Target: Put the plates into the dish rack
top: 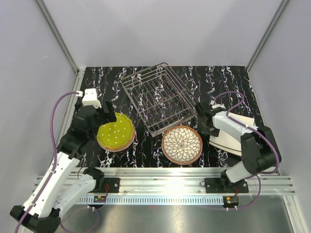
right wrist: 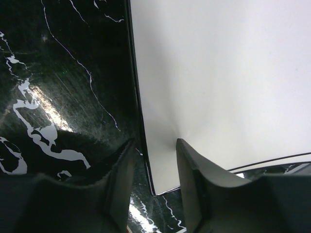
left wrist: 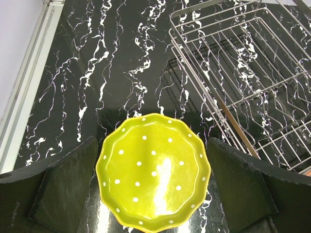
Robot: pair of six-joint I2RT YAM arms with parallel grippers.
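Observation:
A stack of scalloped plates, with a lime-green white-dotted one on top (top: 115, 131) and orange and pink rims under it, lies left of centre. My left gripper (top: 108, 118) hovers over its far edge, open. In the left wrist view the green plate (left wrist: 153, 170) lies between the wide-apart fingers (left wrist: 63, 187). The brown-rimmed petal plate (top: 181, 144) lies in front of the empty wire dish rack (top: 158, 97). Cream squarish plates (top: 238, 140) lie at the right under my right arm. My right gripper (top: 204, 124) is closing. Its fingers (right wrist: 199, 184) straddle the left edge of the top cream plate (right wrist: 218, 73).
The black marbled table (top: 228, 82) is enclosed by white walls at the left, right and back. A metal rail (top: 160, 177) runs along the near edge. The rack's near corner (left wrist: 243, 73) sits close to the right of the green plate.

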